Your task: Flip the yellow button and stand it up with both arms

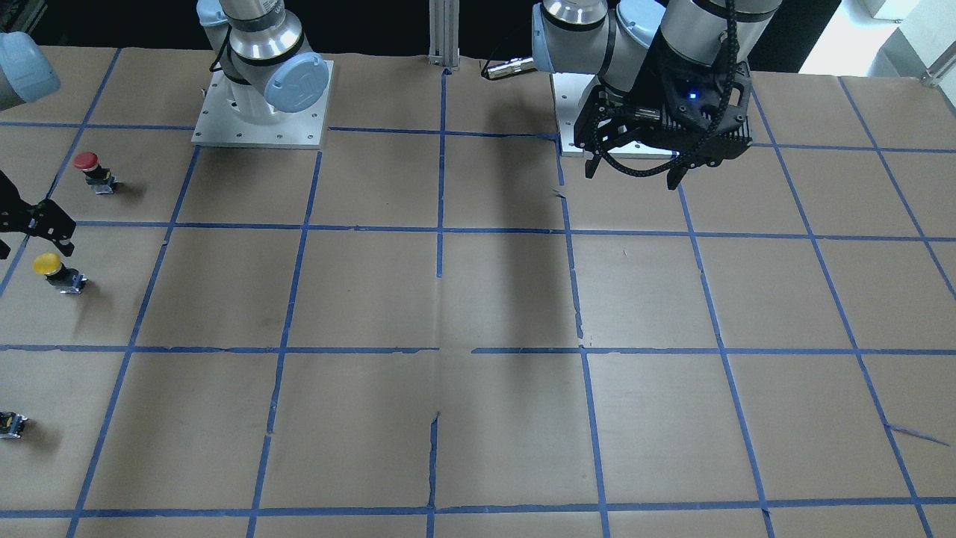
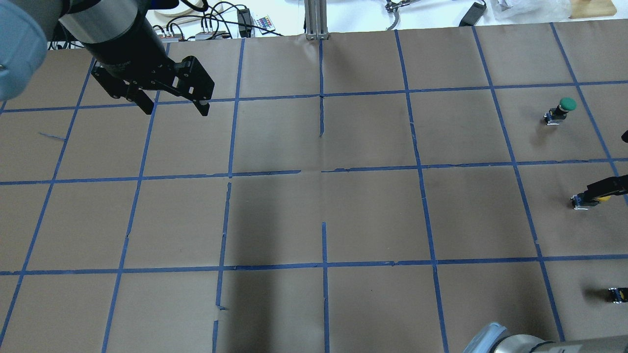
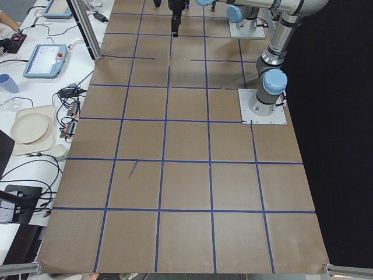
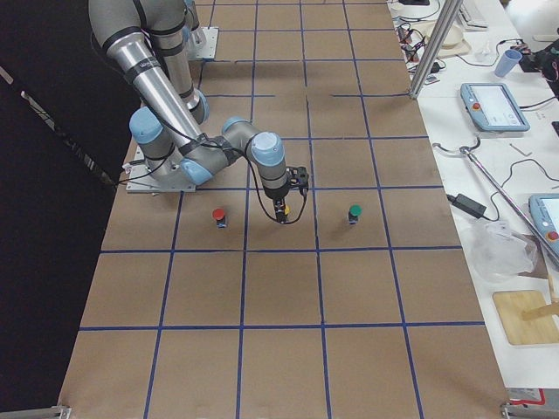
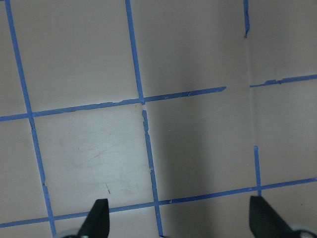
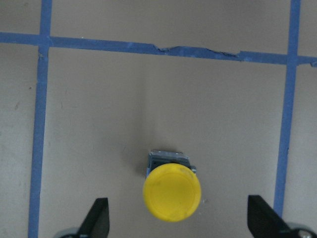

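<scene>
Nearest the right wrist camera, the yellow button (image 6: 172, 192) is seen between the two fingers (image 6: 99, 218) of the right gripper (image 6: 177, 218). Its cap is turned up toward the lens, and its grey and black body shows just beyond the cap. These fingers are spread wide, one well off to each side of the cap. No contact with the button is seen and nothing is held. In the front-facing view the fingertips hang just above and beside the cap, while the button rests on the table (image 1: 478, 299). It stands upright.

A red button (image 1: 86, 161) is set on the table well to one side of the right fingers and a green button (image 2: 567, 103) well to the other.

At the table's other end the left gripper (image 5: 179, 218) is held above the table. Its fingers are likewise wide apart, and only brown paper and blue tape (image 5: 148, 148) are seen between them. Nothing is gripped.
</scene>
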`<state>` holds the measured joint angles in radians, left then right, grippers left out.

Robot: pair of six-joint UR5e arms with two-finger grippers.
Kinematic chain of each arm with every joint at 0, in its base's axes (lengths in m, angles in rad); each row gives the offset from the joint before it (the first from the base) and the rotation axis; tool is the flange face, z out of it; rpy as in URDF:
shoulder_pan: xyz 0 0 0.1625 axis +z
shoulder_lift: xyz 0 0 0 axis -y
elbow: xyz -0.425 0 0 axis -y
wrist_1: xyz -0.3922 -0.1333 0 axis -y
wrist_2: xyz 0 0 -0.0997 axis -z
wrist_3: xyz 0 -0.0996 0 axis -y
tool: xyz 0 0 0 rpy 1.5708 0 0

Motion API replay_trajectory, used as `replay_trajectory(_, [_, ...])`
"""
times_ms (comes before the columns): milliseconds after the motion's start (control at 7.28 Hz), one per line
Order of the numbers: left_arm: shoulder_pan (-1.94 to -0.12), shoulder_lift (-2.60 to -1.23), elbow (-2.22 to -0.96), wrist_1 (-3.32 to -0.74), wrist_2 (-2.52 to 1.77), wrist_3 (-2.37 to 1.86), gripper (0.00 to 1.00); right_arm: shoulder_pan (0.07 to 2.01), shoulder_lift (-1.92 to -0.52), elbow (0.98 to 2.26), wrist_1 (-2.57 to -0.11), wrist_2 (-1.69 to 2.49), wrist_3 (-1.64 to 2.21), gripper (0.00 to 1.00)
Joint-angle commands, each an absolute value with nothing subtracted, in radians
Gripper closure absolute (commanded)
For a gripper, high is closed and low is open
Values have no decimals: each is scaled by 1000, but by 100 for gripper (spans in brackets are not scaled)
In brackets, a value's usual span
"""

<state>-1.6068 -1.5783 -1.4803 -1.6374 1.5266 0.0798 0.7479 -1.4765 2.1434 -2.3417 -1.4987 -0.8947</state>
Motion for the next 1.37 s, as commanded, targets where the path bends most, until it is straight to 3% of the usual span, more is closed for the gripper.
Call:
replay_trajectory(0, [-1606, -1583, -1471, -1637, 1528, 75, 0, 788, -1607, 2084, -2125, -1519, -757, 0])
replay_trajectory(412, [-1608, -1586, -1471, -1637, 1534, 71, 0, 1025, -1719, 1945, -1794, -1523, -425, 0])
replay_trajectory(687, [-1606, -1588, -1465, -1634, 1537, 71, 0, 1273, -1817, 1939, -1696, -1525, -115, 0])
replay_trajectory(962, [-1606, -1586, -1463, -1634, 1537, 72, 0, 1452, -1795, 1861, -1686, -1526, -17, 0])
replay_trajectory(1237, [-1608, -1583, -1465, -1634, 1540, 74, 0, 1530, -1676, 1664, -1573, -1526, 69, 0])
